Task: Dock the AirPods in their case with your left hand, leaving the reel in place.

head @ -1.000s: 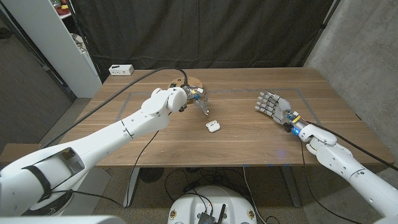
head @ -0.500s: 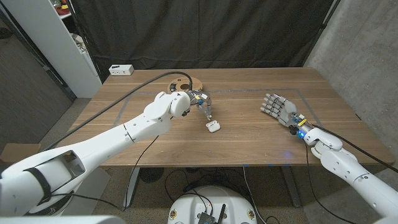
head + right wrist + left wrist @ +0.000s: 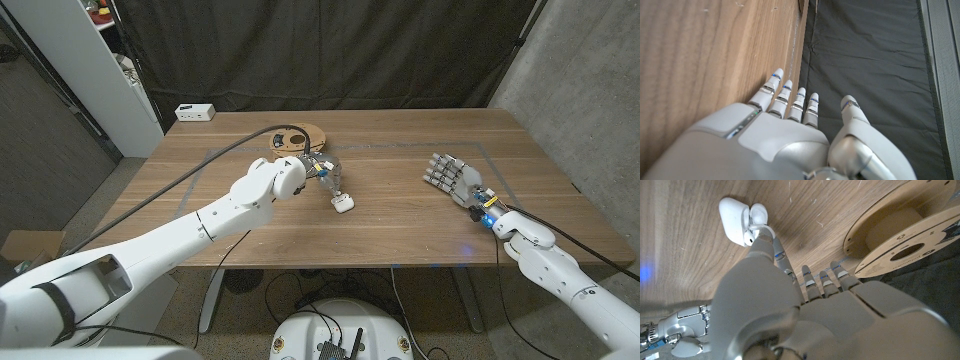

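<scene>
Left hand (image 3: pixel 318 171) over AirPods case (image 3: pixel 342 203), mid-worktop (image 3: pixel 400 220), one fingertip (image 3: pixel 756 239) on earbud, nothing gripped. Press straight down, gently. Reel (image 3: pixel 296 135) sits beyond case: keep clear. Right hand (image 3: pixel 452 177) fingers spread, idle.

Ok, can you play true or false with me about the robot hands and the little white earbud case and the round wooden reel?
1. The left hand has a finger reaching down to the white AirPods case. True.
2. The reel is sitting on top of the case. False: it lies flat on the table, apart from the case, farther from the robot.
3. The right hand is holding the case. False: it holds nothing, its fingers are apart, and it is far over on the right side of the table.
4. A small white box sits near the table's far left corner. True.
5. The case is at the table's near edge. False: it is near the middle.
</scene>
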